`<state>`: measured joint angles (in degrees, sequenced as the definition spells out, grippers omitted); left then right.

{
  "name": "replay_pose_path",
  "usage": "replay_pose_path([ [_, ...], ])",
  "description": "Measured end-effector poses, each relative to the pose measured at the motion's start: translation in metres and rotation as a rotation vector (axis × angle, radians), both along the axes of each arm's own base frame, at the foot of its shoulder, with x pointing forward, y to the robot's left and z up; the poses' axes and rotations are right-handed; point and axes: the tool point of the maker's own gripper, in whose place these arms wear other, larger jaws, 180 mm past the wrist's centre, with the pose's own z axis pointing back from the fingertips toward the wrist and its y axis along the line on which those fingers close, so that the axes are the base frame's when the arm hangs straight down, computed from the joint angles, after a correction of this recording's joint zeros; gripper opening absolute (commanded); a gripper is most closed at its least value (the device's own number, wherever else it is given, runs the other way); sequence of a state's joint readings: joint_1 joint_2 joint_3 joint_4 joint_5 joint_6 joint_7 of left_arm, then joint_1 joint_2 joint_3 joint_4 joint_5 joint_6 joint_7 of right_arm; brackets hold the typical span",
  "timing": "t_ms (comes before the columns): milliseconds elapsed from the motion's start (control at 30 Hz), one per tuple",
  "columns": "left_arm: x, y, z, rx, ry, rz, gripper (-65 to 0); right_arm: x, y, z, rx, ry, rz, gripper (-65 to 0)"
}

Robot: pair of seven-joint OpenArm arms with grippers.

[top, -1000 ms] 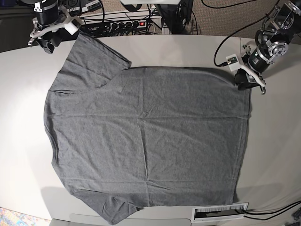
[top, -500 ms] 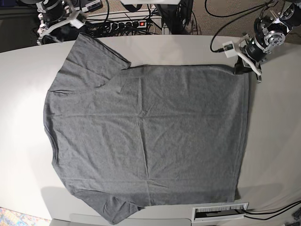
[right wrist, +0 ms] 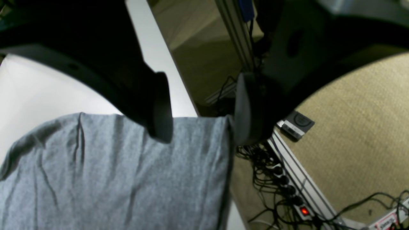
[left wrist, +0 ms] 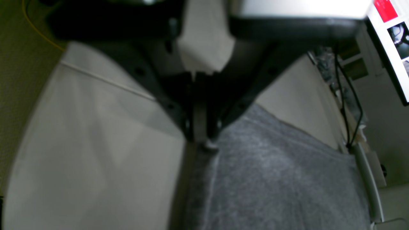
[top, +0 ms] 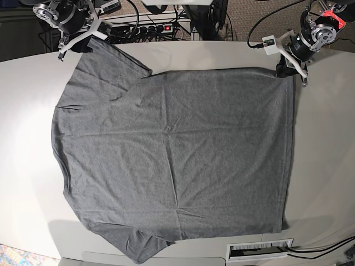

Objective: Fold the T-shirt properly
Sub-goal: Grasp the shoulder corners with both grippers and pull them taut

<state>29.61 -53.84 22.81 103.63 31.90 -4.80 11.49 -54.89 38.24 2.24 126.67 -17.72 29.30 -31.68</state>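
The heather-grey T-shirt [top: 177,155] lies spread flat on the white table [top: 28,111], sleeves at the left and hem at the right. My left gripper [top: 285,71] is at the shirt's far right hem corner. In the left wrist view the gripper [left wrist: 203,140] is shut on the edge of the grey fabric [left wrist: 271,185]. My right gripper [top: 83,44] is at the far left sleeve's end. In the right wrist view it [right wrist: 203,134] is open, one finger [right wrist: 159,108] on each side of the sleeve's end [right wrist: 111,179].
A power strip with a red light [top: 161,26] and tangled cables lie beyond the table's far edge, also in the right wrist view [right wrist: 297,201]. A white barcode label [top: 259,249] sits at the front edge. Tan carpet [right wrist: 351,121] lies past the table.
The left arm moved toward the table's far edge. The left gripper drew the hem corner back with it, straightening the far side. The right gripper came in over the sleeve's end.
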Motion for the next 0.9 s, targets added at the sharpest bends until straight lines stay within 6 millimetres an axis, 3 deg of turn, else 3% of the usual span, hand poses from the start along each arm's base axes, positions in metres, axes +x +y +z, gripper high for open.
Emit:
replay_pose_path([
  [233, 0.000, 0.000, 0.000, -0.002, 0.000, -0.001, -65.0, -0.002, 0.000, -0.003, 0.008, 0.009, -0.002, -32.6],
  [467, 0.000, 0.000, 0.000, -0.001, 0.000, -0.001, -65.0, -0.001, -0.026, -0.026, -0.030, 0.042, -0.048, -32.6],
  [600, 0.000, 0.000, 0.000, -0.002, -0.001, -0.002, -65.0, 0.001, -0.019, -0.025, 0.009, 0.031, -0.034, -32.6],
  [900, 0.001, -0.001, 0.001, -0.004, -0.003, -0.004, -65.0, 0.016, -0.023, -0.030, 0.042, 0.009, -0.078, -32.7],
])
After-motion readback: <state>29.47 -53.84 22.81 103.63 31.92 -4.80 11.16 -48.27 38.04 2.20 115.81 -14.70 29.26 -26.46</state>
